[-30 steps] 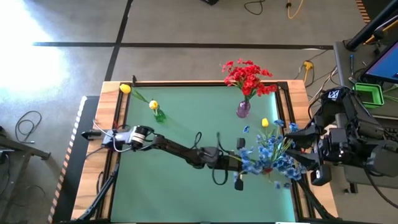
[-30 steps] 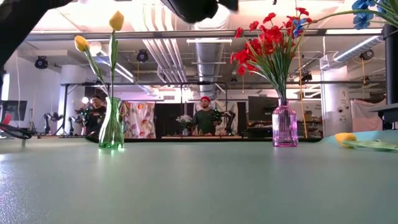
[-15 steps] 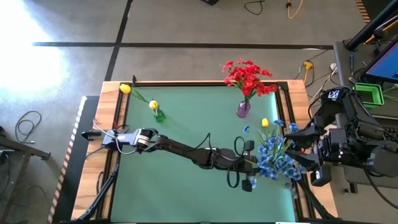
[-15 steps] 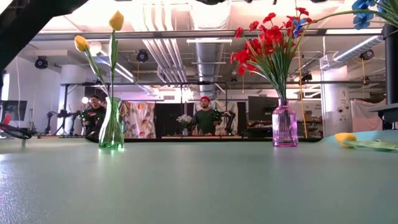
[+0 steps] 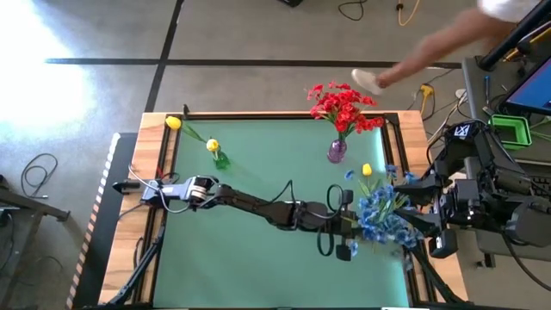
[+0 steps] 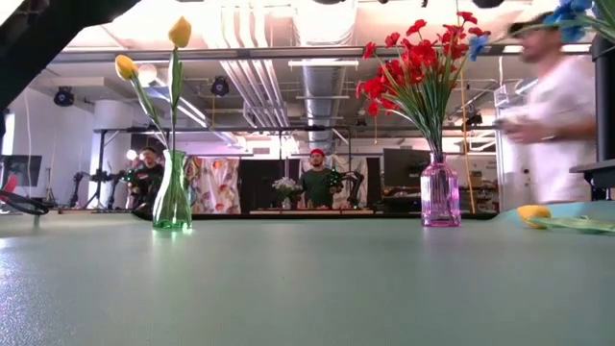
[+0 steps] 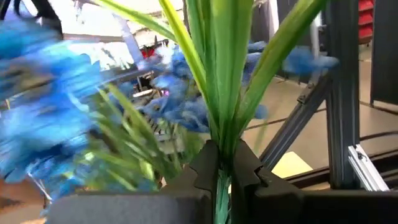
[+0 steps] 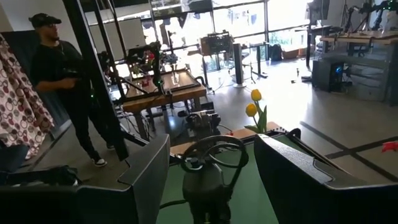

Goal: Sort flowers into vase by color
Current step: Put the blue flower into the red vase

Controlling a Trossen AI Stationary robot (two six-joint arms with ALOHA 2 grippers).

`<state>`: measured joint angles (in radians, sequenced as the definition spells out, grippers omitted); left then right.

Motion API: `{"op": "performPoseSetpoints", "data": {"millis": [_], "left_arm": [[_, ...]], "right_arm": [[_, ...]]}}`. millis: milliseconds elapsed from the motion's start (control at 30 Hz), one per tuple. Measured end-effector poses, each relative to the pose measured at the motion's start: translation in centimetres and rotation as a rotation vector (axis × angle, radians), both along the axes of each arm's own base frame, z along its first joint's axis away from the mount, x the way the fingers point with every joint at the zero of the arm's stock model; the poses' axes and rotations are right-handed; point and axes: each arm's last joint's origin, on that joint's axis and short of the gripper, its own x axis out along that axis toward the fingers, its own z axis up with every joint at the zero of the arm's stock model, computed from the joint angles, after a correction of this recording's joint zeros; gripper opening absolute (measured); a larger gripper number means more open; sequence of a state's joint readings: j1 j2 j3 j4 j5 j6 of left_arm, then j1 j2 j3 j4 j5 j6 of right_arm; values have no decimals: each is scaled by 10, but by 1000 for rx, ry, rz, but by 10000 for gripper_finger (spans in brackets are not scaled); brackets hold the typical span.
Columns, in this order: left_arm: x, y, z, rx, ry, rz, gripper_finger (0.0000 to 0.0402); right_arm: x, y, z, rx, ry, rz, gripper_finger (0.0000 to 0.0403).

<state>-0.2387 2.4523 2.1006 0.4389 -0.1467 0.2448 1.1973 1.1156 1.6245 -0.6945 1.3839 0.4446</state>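
Green bench (image 5: 241, 250) carries two vases while the left hand (image 7: 221, 177) clenches the blue flowers' (image 5: 379, 215) stems and the right hand (image 8: 211, 168) waits released at the edge.

The right hand (image 8: 211, 180) has its two dark fingers (image 8: 146, 177) spread apart over the green table (image 8: 245, 202). Between them sits the other arm (image 8: 208, 168). Farther off stand two yellow flowers (image 8: 253, 102). A person (image 8: 65, 81) in dark clothes stands beyond the table.

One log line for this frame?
left hand: shut on blue flowers | right hand: open, table's right edge | loose: yellow flower
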Motion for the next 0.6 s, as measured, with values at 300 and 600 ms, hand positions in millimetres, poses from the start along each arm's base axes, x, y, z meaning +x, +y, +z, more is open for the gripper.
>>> {"op": "performPoseSetpoints", "data": {"millis": [300,600], "left_arm": [[2,7,-4,-64,50,9,0],[3,10,-8,-67,89,14,0]], "right_arm": [[0,0,-1,-8,3,0,226],[0,1,-2,-9,4,0,226]]}}
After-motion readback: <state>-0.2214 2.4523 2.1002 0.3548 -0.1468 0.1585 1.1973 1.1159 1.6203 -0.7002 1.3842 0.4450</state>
